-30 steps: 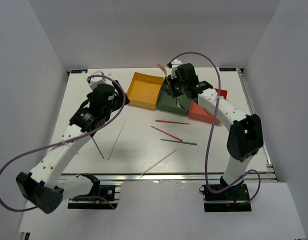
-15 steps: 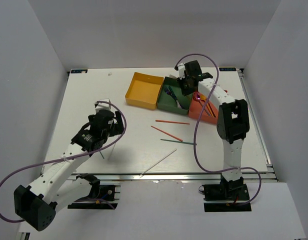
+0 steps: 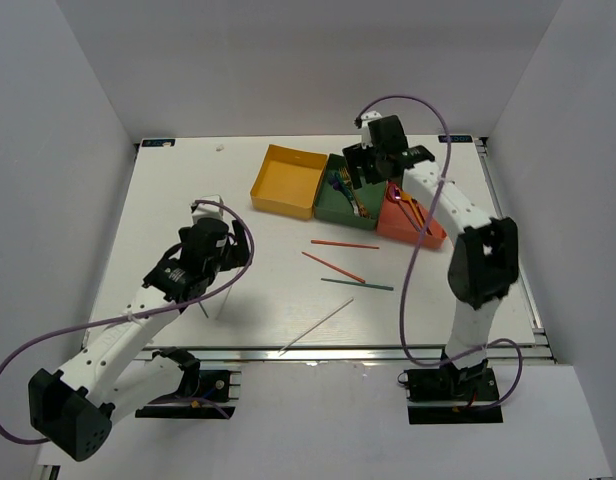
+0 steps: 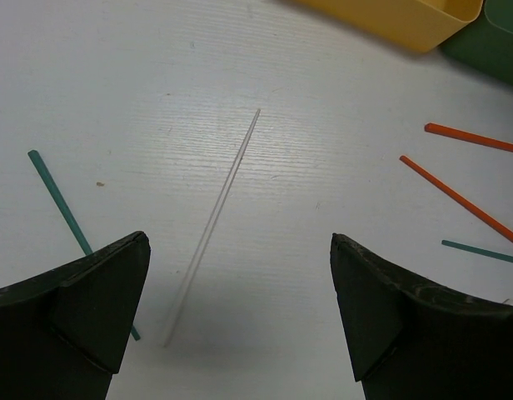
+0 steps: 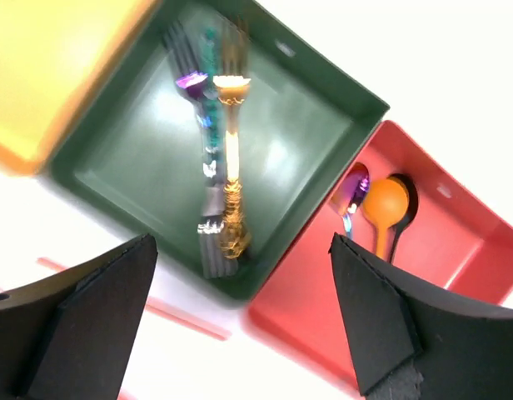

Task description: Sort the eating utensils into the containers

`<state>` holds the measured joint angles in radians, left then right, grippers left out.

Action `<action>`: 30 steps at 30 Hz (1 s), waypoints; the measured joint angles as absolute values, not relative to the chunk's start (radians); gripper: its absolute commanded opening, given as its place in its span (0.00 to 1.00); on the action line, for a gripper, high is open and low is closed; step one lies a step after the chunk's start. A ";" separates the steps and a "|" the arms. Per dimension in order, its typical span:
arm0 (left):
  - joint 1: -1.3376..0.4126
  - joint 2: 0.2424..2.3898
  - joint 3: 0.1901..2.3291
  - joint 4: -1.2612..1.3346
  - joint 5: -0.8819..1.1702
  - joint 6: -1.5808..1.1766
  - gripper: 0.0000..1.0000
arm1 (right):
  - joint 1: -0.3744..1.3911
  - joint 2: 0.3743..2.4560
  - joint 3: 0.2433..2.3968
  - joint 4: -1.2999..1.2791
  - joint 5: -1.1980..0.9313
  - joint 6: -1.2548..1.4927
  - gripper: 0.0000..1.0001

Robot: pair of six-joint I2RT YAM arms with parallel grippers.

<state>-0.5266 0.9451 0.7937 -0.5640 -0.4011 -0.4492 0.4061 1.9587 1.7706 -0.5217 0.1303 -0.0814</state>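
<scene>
My right gripper (image 5: 244, 242) hangs open and empty over the dark green tray (image 5: 306, 125), where a gold fork (image 5: 231, 167), a silver fork (image 5: 211, 229) and a purple fork (image 5: 190, 83) lie. Orange (image 5: 383, 204), black (image 5: 404, 187) and iridescent pink (image 5: 352, 193) spoons rest in the red-orange tray (image 5: 323, 308). The yellow tray (image 3: 288, 180) holds nothing. My left gripper (image 4: 240, 242) is open high over a pale chopstick (image 4: 215, 221), with a green chopstick (image 4: 61, 204) beside its left finger.
Two red chopsticks (image 3: 345, 244) (image 3: 333, 266), a green one (image 3: 356, 284) and a pale one (image 3: 316, 326) lie loose mid-table. The three trays stand edge to edge at the back. The right arm (image 3: 438, 200) reaches across the red-orange tray.
The right gripper carried the gold fork over the dark green tray and opened; the fork now lies inside. The left arm swung down toward the near-left chopsticks, then held still.
</scene>
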 measured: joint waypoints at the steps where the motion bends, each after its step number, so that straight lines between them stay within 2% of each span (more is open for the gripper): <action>1: -0.527 0.952 0.794 -0.564 -0.400 -0.453 0.96 | 0.428 1.900 1.723 -0.507 0.163 -0.063 0.89; 3: -0.527 0.972 0.794 -0.566 -0.397 -0.464 0.96 | 0.488 1.757 1.595 -0.469 0.162 -0.041 0.89; 6: -0.527 1.017 0.798 -0.589 -0.414 -0.499 0.96 | 0.577 1.548 1.395 -0.400 0.051 -0.042 0.89; 10: -0.527 1.033 0.812 -0.653 -0.504 -0.534 0.96 | 0.627 1.453 1.256 -0.374 -0.061 -0.077 0.82; 11: -0.527 1.033 0.820 -0.666 -0.537 -0.536 0.96 | 0.633 1.467 1.238 -0.377 -0.077 -0.088 0.75; 16: -0.525 1.027 0.833 -0.688 -0.689 -0.535 0.97 | 0.687 1.642 1.226 -0.403 -0.094 -0.126 0.66; 23: -0.525 1.026 0.833 -0.674 -0.691 -0.518 0.97 | 0.751 1.847 1.246 -0.425 -0.070 -0.150 0.55; 30: -0.525 1.059 0.833 -0.672 -0.667 -0.499 0.97 | 0.753 1.900 1.270 -0.430 -0.043 -0.169 0.46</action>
